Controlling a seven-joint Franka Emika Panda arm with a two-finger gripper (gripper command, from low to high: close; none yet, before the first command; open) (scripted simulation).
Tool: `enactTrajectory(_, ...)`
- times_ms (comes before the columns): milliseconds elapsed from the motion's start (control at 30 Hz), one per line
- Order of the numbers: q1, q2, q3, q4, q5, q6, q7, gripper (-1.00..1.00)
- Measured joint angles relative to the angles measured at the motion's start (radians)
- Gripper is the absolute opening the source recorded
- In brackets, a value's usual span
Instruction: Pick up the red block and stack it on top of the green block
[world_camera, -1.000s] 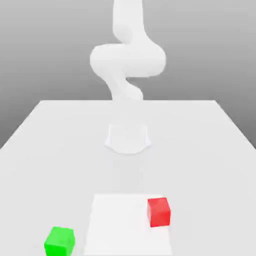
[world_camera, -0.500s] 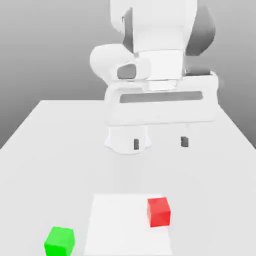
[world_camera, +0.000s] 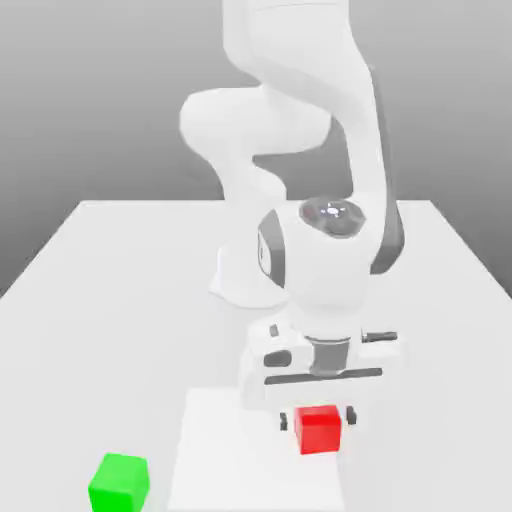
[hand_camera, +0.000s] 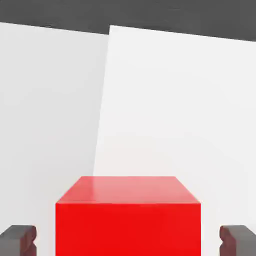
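Observation:
The red block (world_camera: 319, 432) sits on the table near the front, toward the exterior view's right. My gripper (world_camera: 317, 418) has come down over it and stands open, one dark fingertip on each side of the cube. In the hand view the red block (hand_camera: 128, 217) lies between the two fingertips (hand_camera: 18, 240), with a small gap on each side, so nothing is gripped. The green block (world_camera: 120, 483) rests on the table at the front, toward the exterior view's left, well apart from the gripper.
A lighter white square patch (world_camera: 225, 450) marks the table under the red block. The robot's base (world_camera: 240, 282) stands behind it at the table's middle. The table's edges (world_camera: 60, 235) run along both sides.
The arm has swung down from high above the table. The gripper has dropped from mid-height to the red block, straddling it. Neither block has moved.

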Motion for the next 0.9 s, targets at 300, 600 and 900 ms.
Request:
enactTrajectory(300,-0.014,-0.156,0.023,-0.023,0.040,-0.132,-0.029,-1.00)
enactTrajectory(600,-0.259,-0.116,-0.130,0.228,0.099,-0.346,-0.211,-1.00)
enactTrajectory(900,-0.333,0.054,-0.152,0.305,0.145,-0.254,-0.280,1.00)
